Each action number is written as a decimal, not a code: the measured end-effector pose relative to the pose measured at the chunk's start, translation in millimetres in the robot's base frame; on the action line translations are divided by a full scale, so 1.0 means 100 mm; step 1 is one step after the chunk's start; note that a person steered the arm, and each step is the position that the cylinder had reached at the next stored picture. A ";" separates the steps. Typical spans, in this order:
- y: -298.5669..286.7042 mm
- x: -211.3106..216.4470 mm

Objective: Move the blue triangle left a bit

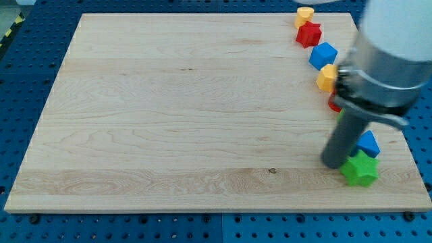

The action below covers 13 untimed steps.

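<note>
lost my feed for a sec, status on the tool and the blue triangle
My tip down on the board, just left of the green star. Blue triangle upper right of tip, touching the star, partly behind the rod. Path left: rod itself.

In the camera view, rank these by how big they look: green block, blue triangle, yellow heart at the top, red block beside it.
1. green block, a star shape
2. red block
3. yellow heart
The blue triangle is half hidden behind the rod, so I won't rank it. The green block lies nearest the camera, which inflates it.
</note>
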State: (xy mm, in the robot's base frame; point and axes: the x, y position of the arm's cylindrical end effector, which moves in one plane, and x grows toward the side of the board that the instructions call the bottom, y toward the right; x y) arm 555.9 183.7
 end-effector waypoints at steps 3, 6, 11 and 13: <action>-0.34 -0.02; -0.38 0.62; 0.87 0.47; 0.73 0.33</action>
State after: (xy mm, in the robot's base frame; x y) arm 589.0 257.1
